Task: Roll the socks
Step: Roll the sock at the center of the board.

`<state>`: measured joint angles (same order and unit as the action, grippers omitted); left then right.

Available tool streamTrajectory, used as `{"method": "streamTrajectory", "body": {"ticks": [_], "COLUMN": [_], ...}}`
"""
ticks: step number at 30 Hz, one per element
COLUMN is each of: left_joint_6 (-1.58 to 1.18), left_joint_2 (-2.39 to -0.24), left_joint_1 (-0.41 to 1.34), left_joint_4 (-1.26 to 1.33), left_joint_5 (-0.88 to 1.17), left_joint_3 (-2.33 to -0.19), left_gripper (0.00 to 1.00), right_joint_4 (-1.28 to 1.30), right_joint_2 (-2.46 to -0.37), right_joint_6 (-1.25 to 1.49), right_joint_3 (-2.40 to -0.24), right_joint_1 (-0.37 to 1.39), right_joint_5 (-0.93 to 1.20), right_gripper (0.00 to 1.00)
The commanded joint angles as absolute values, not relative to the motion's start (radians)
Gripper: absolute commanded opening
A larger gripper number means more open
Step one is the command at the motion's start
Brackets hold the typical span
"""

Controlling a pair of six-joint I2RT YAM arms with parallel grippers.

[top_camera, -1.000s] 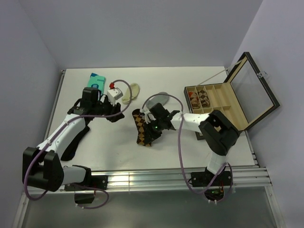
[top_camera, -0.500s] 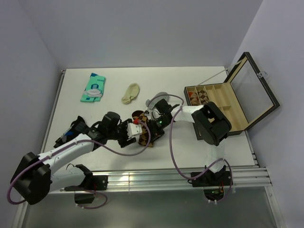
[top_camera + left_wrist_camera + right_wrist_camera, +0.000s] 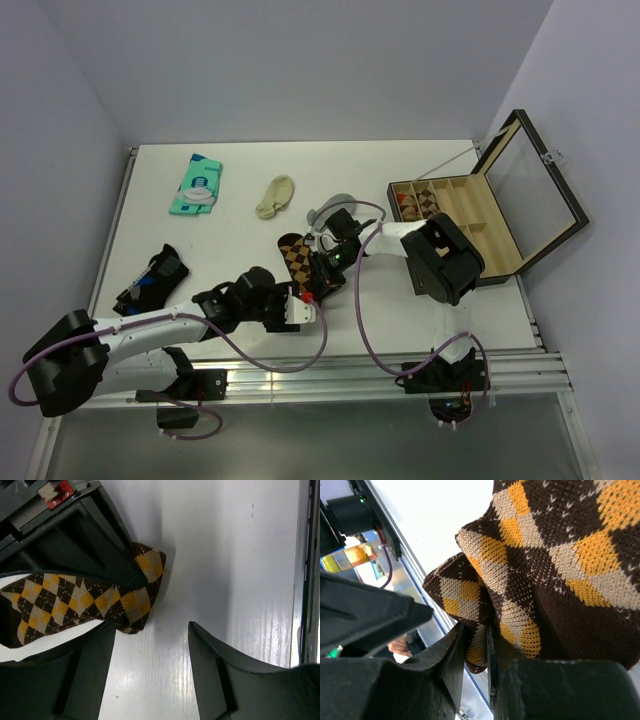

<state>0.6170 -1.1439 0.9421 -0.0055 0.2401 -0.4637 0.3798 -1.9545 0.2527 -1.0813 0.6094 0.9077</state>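
The white table [image 3: 240, 225] is taken up near its middle by the long argyle sock [image 3: 293, 255], which is laid lengthways toward the near edge. From its knit and the way it puckers, it is judged to be light, soft and limp. It should fold wherever it is pinched and stay as it falls if let go, and it is likely to drag on the table rather than slide.

A doubled fold of the sock is clamped between the closed fingers of the right gripper [image 3: 475, 640], with cloth bunched on both sides. The left gripper [image 3: 152, 630] is held low over the table with its jaws apart. One finger is just beside the sock's straight near end, and nothing is gripped. That free end is judged the best place to take hold: pinched across its full width, so that the roll is started straight and kept tight.

Room is tightest at the near side, where the metal rail [image 3: 303, 580] runs close by the left gripper. To the right the open wooden box [image 3: 490, 225] is stood, with its lid up. A dark cloth bundle [image 3: 150, 282] is lying well apart to the left. The grey sock [image 3: 338, 205] is just behind the right gripper, the cream sock [image 3: 274, 196] further back, and the teal packet [image 3: 196, 183] at the far left. Bare table is left between these.
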Motion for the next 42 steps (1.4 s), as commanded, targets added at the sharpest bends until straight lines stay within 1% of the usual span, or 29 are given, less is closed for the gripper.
{"method": "streamTrajectory", "body": {"ticks": [1,7,13,34,38,39,42], "left_joint_6": [0.612,0.607,0.638,0.729,0.742,0.744,0.75], "left_joint_2": [-1.173,-1.259,-1.307,-1.454,-1.474,-1.48,-1.491], "left_joint_1": [0.979,0.997,0.997,0.999,0.999,0.999,0.999], "left_joint_4": [0.121,0.17,0.199,0.15,0.137,0.126,0.107], "left_joint_5": [0.184,0.138,0.112,0.061,0.055,0.054,0.057], "left_joint_3": [-0.453,-0.468,-0.471,-0.531,-0.537,-0.54,-0.549], "left_gripper": [0.65,0.59,0.57,0.5,0.45,0.41,0.36], "right_joint_4": [0.368,0.379,0.374,0.384,0.368,0.365,0.359], "right_joint_2": [-1.962,-1.954,-1.957,-1.954,-1.937,-1.934,-1.921], "right_joint_6": [0.293,0.285,0.281,0.279,0.293,0.301,0.311], "right_joint_3": [-1.092,-1.086,-1.069,-1.083,-1.078,-1.075,-1.074], "right_joint_1": [0.606,0.606,0.604,0.601,0.601,0.601,0.601], "right_joint_5": [0.893,0.885,0.879,0.9,0.913,0.913,0.913], "right_gripper": [0.22,0.22,0.22,0.22,0.23,0.23,0.24]}}
